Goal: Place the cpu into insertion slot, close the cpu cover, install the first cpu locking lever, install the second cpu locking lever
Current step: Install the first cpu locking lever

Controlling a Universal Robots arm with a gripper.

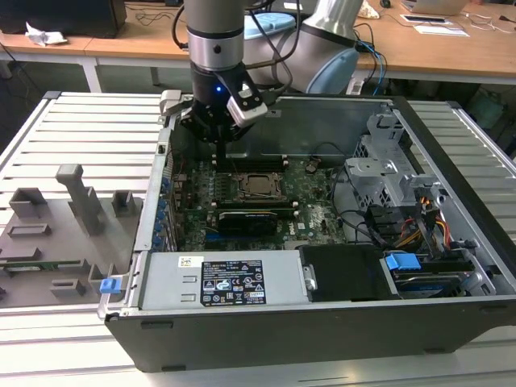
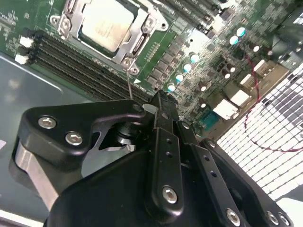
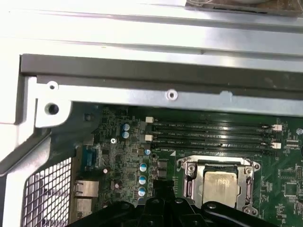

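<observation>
You see an open computer case (image 1: pixel 451 322) lying on a slatted metal table (image 1: pixel 89 129), its green motherboard (image 1: pixel 314 210) facing up. The cpu (image 2: pixel 105 22) sits in the insertion slot (image 3: pixel 218 182) with the cpu cover (image 2: pixel 138 41) closed around it. The gripper (image 1: pixel 219 145) hovers just beyond the slot's far-left corner, fingers (image 2: pixel 163 111) pinched together on nothing.

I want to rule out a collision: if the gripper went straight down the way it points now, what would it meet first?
Probably the memory slots beside the cpu cover, or the board by them. The gripper hangs just behind the socket in the exterior view; depth is unclear.
</observation>
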